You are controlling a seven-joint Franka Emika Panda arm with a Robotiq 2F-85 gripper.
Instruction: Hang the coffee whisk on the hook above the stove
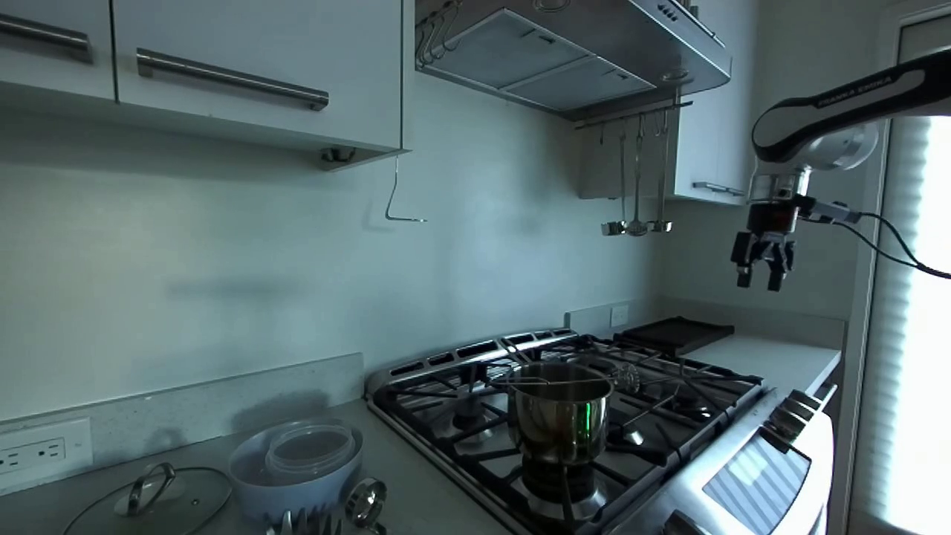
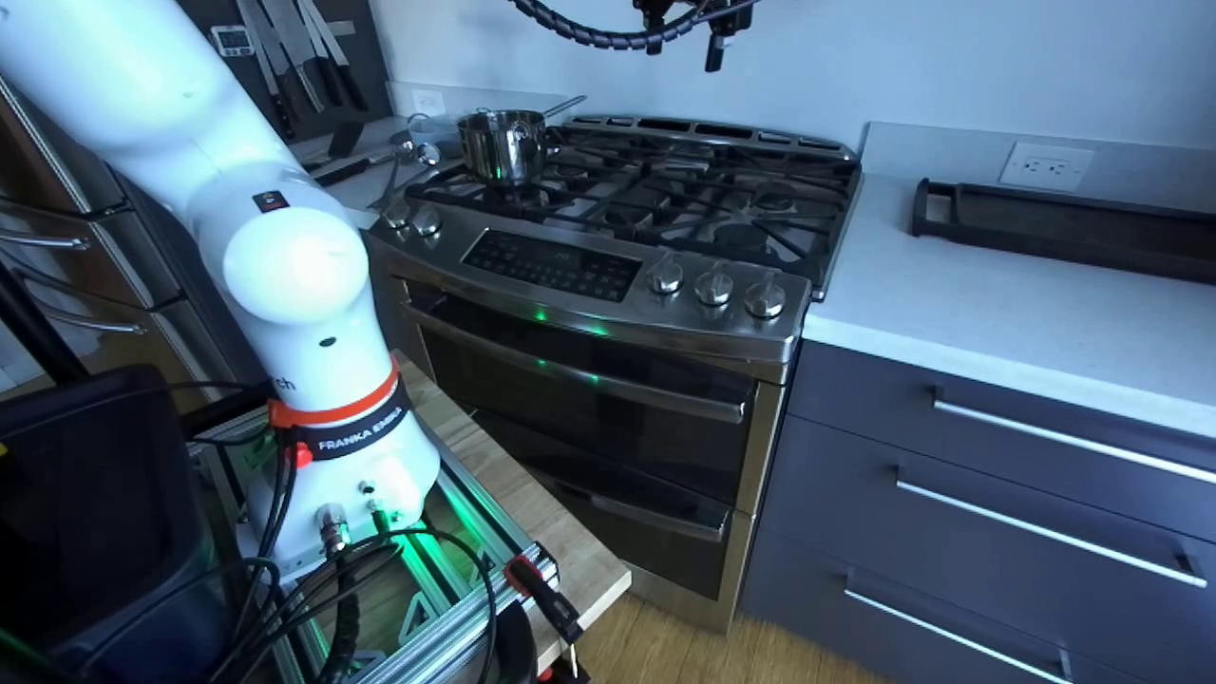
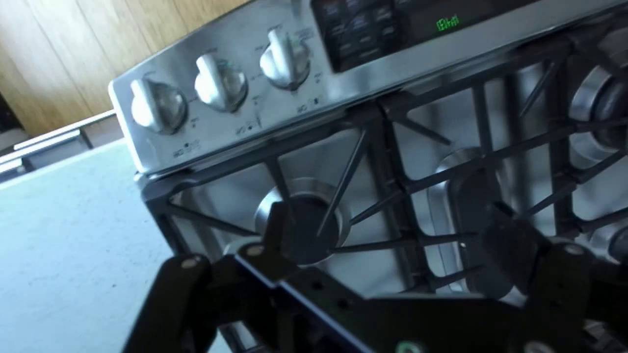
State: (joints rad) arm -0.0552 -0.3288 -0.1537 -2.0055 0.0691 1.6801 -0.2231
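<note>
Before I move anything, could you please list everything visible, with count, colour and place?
Stove: 1, silver and black, by wall
Knobs: 5, silver, stove front
Pot: 1, silver, on stove
Apparent whisk: 1, silver, by pot rim
Hood: 1, silver, above stove
Hooks: several, silver, under hood
Hanging utensils: 3, silver, under hood
Cabinets: several, white, beside hood
Bent wire: 1, silvery, below cabinets
Lid: 1, clear, on counter
Tub: 1, pale, beside lid
Loose utensils: several, silver, beside tub
Drawers: 3, dark grey, beside stove
Tray: 1, black, counter above drawers
Knives: several, silver and black, dark board
Timer: 1, white, board
Outlets: at least 2, white, wall
Arm: 1, white, on bench
Pincer: 1, black, open above stove
</note>
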